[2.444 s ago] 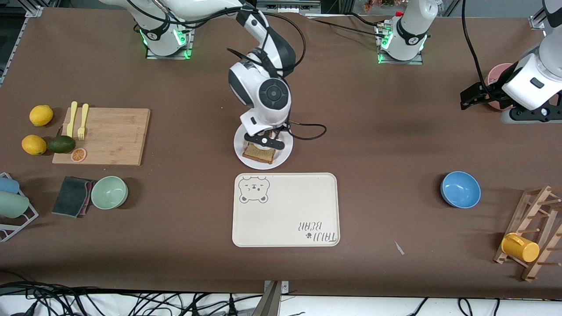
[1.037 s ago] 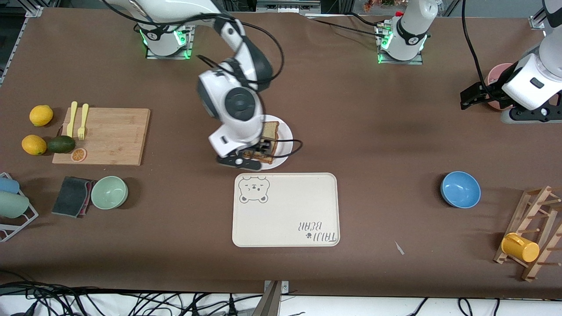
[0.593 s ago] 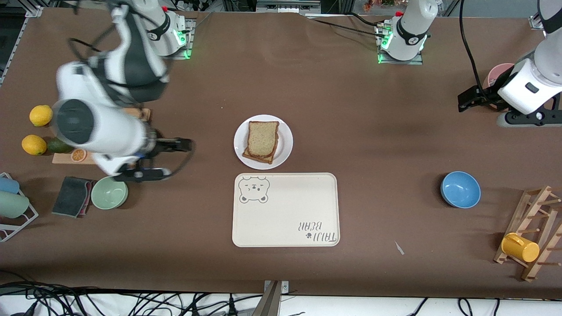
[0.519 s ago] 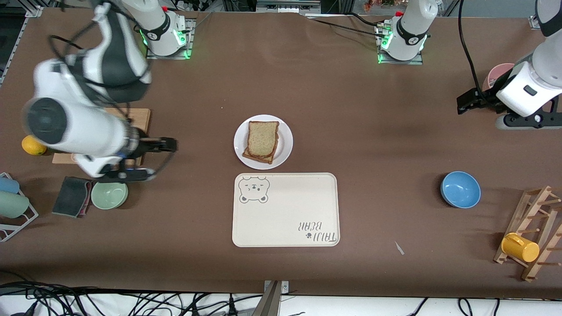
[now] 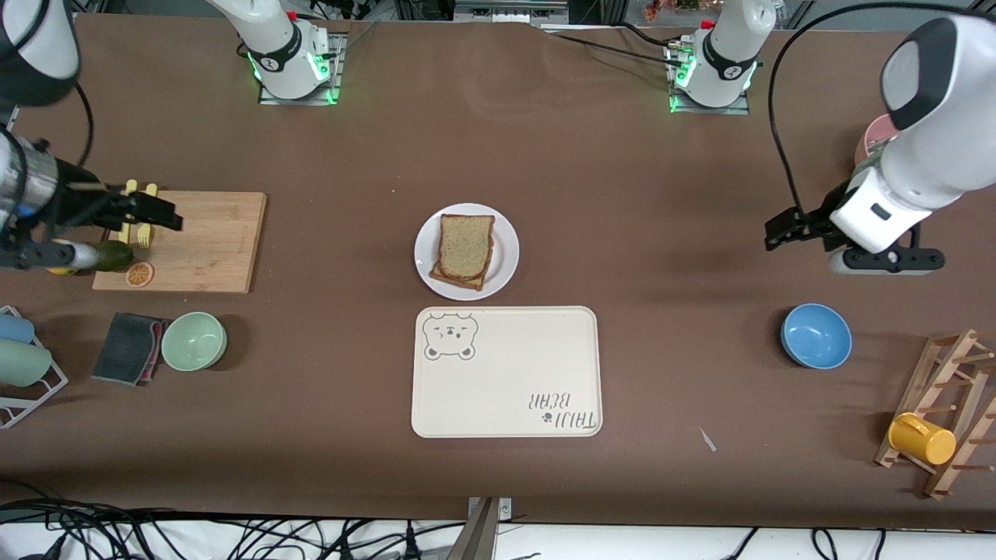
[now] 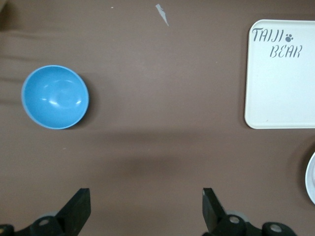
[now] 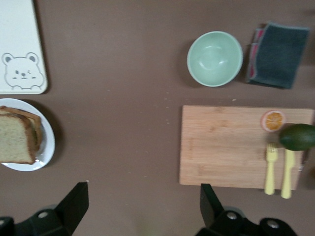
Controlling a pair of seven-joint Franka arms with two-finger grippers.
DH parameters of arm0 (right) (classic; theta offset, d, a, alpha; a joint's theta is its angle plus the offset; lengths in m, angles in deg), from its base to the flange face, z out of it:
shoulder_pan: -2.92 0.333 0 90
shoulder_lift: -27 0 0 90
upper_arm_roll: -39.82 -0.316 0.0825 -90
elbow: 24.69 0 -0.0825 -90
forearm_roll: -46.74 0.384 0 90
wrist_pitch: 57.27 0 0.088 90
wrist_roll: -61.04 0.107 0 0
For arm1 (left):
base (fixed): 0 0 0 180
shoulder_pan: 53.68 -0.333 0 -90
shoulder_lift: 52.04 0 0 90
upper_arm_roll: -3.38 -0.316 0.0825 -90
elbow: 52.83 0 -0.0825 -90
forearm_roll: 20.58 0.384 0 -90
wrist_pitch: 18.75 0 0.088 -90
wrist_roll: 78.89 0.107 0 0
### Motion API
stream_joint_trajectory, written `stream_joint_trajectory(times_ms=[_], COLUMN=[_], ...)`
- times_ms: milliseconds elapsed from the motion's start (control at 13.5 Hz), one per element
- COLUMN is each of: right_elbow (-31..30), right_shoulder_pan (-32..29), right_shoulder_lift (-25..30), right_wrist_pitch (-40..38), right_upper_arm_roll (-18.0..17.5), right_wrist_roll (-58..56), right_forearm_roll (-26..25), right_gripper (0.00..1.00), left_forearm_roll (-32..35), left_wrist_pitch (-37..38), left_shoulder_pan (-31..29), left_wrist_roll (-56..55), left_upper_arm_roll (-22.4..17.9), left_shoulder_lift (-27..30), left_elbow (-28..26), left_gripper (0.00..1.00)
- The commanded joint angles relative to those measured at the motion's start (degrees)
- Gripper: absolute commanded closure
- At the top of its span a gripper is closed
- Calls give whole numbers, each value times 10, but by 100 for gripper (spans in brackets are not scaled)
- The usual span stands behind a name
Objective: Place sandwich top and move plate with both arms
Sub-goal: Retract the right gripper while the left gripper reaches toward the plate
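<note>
At the frame's left edge, the right gripper [image 5: 144, 214], withdrawn from the plate [image 5: 506, 257], hangs open over the cutting board [image 5: 210, 241]. The sandwich top [image 5: 465, 245] lies mid-frame on that plate, well apart. The left gripper [image 5: 782, 233], nearer now, gapes empty.

Left pincer [image 6: 142, 214] spread over bare table [image 6: 157, 147]; blue bowl [image 6: 55, 97], cream tray [image 6: 280, 83], plate [image 6: 311, 179] edge

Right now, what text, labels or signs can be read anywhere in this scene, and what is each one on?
"TAIJI BEAR", with a small paw print: on the cream tray, at one corner; upside down in the front view, upright in the left wrist view.
Bear face drawing, no words: on the tray's diagonally opposite corner.
Round marks on the arm bases: too small to read.
</note>
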Motion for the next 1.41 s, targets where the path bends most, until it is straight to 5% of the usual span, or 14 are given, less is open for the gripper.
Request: stream_joint_trajectory(times_ms=[0, 222, 444, 815, 1333], right_elbow=[-51, -69, -71, -80, -69], right_shoulder_pan=[-46, -54, -51, -42, -46], right_shoulder_lift=[40, 50, 71, 94, 84], right_wrist_pitch=[27, 45, 92, 23, 15], right_upper_arm_roll=[-72, -27, -23, -8, -8], right_wrist_roll=[11, 1, 4, 8, 2], right_forearm_roll=[-32, 23, 4, 3, 12], right_gripper=[0, 0, 0, 0, 0], left_forearm_roll=[-43, -122, -234, -345, -577], left_wrist_pitch=[-59, -116, -163, -209, -209], left_shoulder_pan=[12, 31, 59, 89, 124], left_wrist_roll=[9, 9, 11, 15, 187], left_upper_arm_roll=[-2, -1, 2, 42, 49], left_shoulder_lift=[1, -27, -68, -130, -195], left_elbow=[-43, -70, -86, -84, -81], left_gripper=[0, 0, 0, 0, 0])
